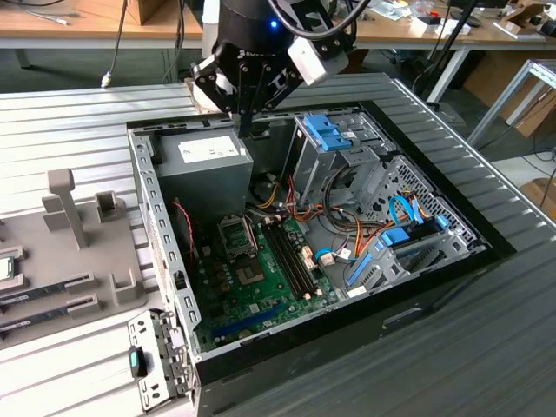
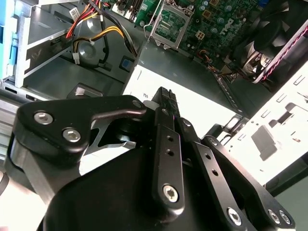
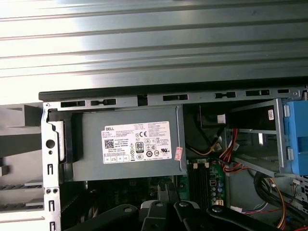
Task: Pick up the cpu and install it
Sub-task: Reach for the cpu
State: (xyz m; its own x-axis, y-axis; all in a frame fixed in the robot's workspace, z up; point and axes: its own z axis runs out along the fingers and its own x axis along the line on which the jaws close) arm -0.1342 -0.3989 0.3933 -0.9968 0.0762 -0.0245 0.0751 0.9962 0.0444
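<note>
My pincer [image 1: 242, 129] is narrow, its fingertips drawn together with nothing between them that I can see. It hangs just above the grey power-supply box [image 1: 201, 156], near the side of the box that faces the drive cage [image 1: 330, 135]. Below me and deeper in the open case [image 1: 143, 195], the metal-framed socket [image 1: 234, 236] sits on the green board. It looks unfilled, so I judge the work to be at the fetching stage. The cpu [image 1: 5, 269] lies well apart from me, out past the case wall on the grey holder [image 1: 82, 252] at the exterior view's left edge. It is only partly in frame, with long memory sticks [image 1: 48, 288] just beside it. To do this step well, I should rise clear of the case rim before crossing sideways and open over the chip only once I am squared to its edges. I should then take it flat by its thin rim, without pressing on the metal top. There is open room above the box and over the ribbed counter [image 1: 69, 113]. It is tighter near the holder's upright posts [image 1: 65, 204], the loose cables [image 1: 269, 195] and the blue cage close on my other side.
</note>
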